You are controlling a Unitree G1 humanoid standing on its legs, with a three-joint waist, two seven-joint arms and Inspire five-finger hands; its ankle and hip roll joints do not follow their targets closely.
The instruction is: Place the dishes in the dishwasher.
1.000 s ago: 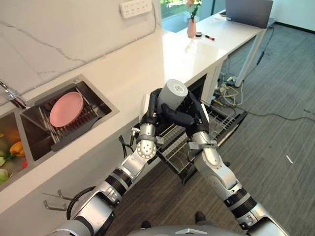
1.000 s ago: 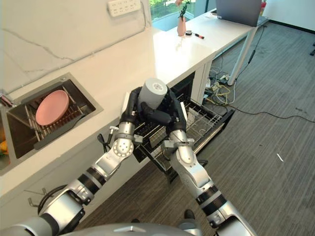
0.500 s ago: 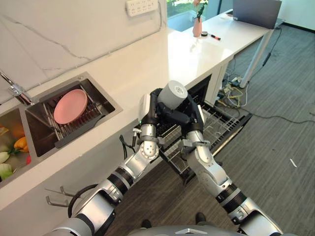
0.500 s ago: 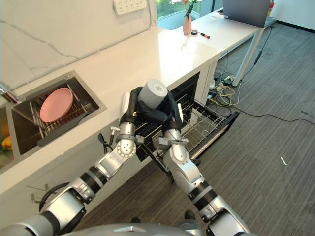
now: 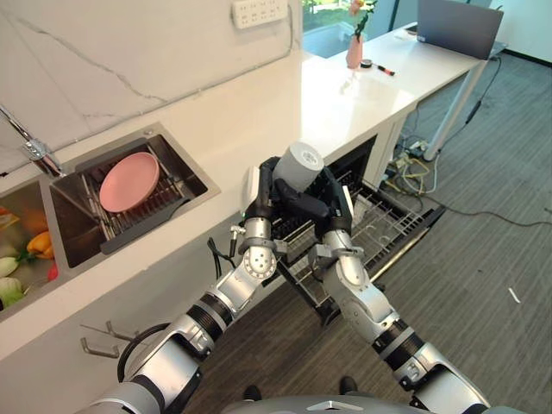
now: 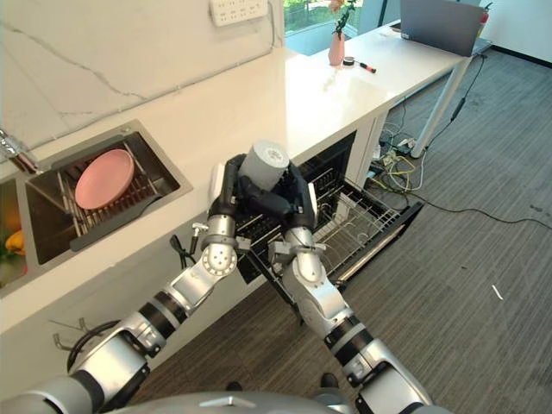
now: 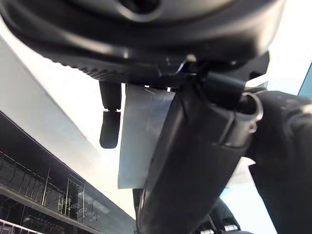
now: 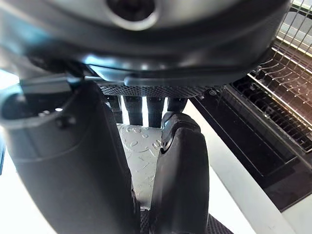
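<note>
Grey, perhaps embossed cup [image 5: 298, 165]; pink plate [image 5: 129, 181]; white counter [image 5: 259, 108].

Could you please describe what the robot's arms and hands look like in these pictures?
Both arms are silver-grey metal segments with black bands and round joint housings. The left hand and right hand are dark, nearly black, with chunky fingers; a white panel shows on each. Thin black wires run beside the left wrist.

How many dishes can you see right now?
2: a grey cup held between the left hand and right hand above the dishwasher rack; a pink plate in the sink rack. Others may be hidden.
</note>
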